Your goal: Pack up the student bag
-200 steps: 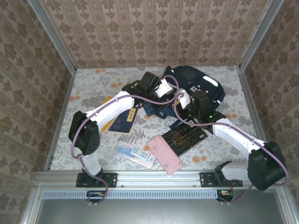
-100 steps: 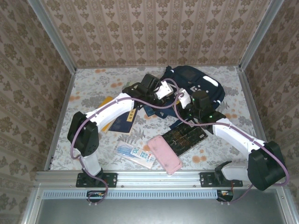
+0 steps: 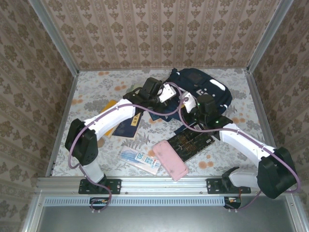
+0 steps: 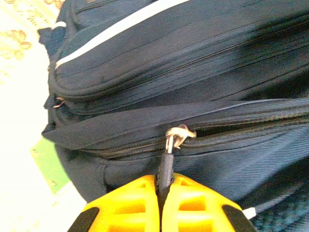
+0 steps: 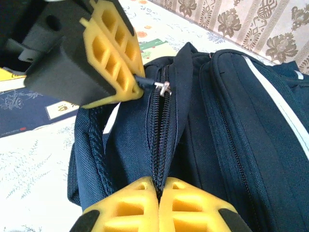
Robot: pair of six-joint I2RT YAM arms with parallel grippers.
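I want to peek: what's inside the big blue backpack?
Nothing inside shows. The navy fabric backpack has slightly parted zip teeth, and the left tool pinches its dark zip pull. The fabric hides any contents.

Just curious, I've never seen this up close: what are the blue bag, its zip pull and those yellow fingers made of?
Student bag: woven navy fabric, matte, visible weave, likely nylon. Zip pull: dark matte tab, apparently rubber or plastic. Yellow fingers: matte moulded plastic, probably, with cutouts.

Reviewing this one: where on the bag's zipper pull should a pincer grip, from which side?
The dark pull tab, a thin flat strip sticking out sideways from the metal slider. Come from its free end, pinching both flat faces, as the left pincer holds it.
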